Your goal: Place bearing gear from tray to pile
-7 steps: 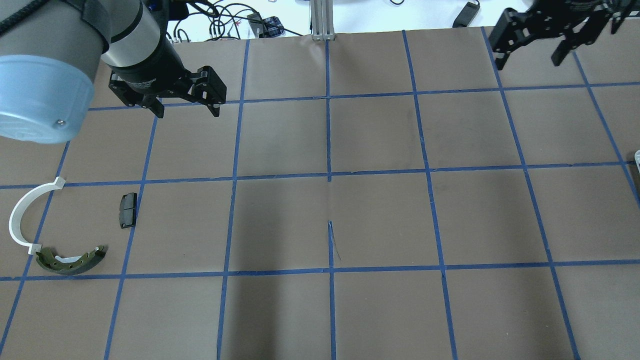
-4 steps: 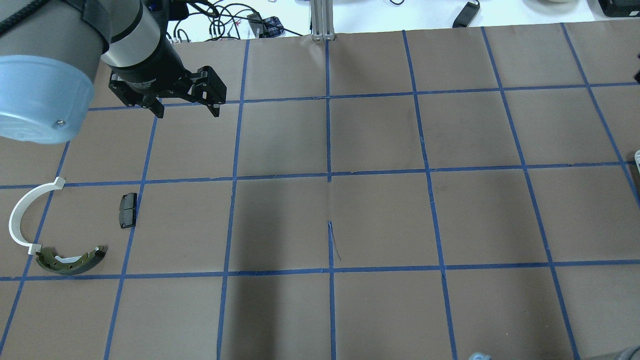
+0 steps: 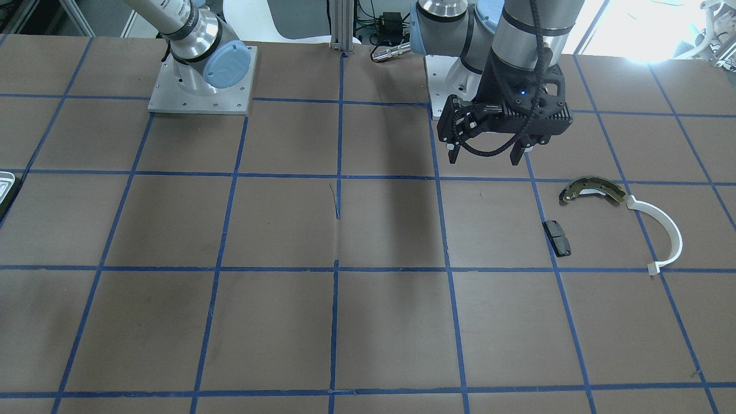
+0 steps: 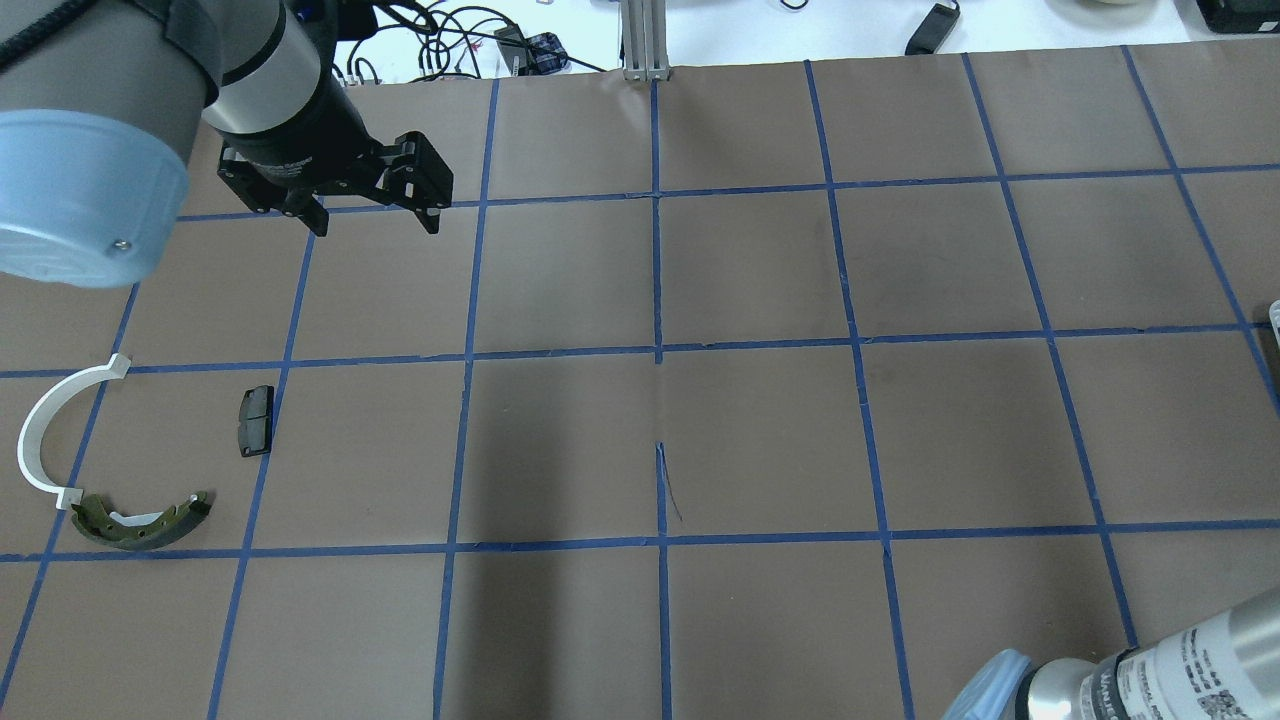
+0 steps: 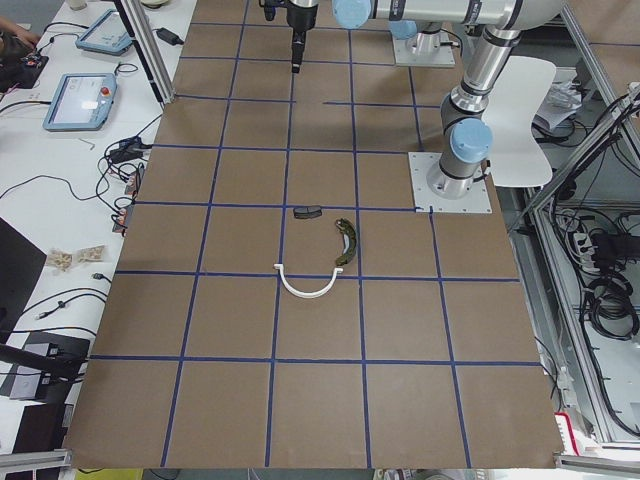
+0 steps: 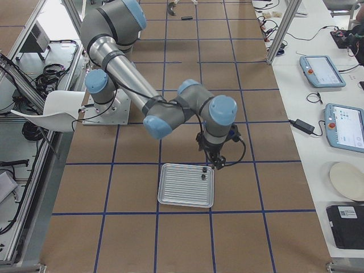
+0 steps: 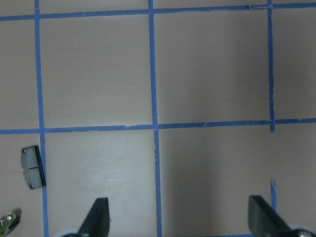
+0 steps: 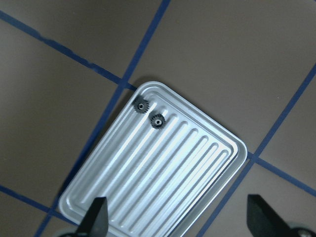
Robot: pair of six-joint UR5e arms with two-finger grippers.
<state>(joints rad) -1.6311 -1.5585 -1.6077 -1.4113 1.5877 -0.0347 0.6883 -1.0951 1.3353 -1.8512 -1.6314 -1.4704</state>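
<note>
- You are looking at a table [image 4: 760, 430] covered in brown paper, with blue tape dividing it into squares.
- The left gripper [image 4: 375, 227] is hanging above the table on the pile's side, its jaws spread wide and holding nothing.
- The right gripper [image 8: 177, 200] is hovering over the tray [image 8: 163, 187], its jaws likewise parted and empty.
- The tray, ribbed and silvery, is lying flat at the table's right end, well apart from the pile.
- The pile is sitting at the left end: a white arc [image 4: 26, 435], a brake shoe [image 4: 150, 535] just beside its near tip, and a black pad [image 4: 255, 420] lying near.
- The corner gear [image 8: 142, 105] and the inner gear [image 8: 157, 120] are resting just beside each other in one corner of the tray.
- You are probably handling a small, stiff, light metal part that slips or rolls easily. Pinching the inner gear across its toothed rim looks safest, since the tray's wall is crowding the other.
</note>
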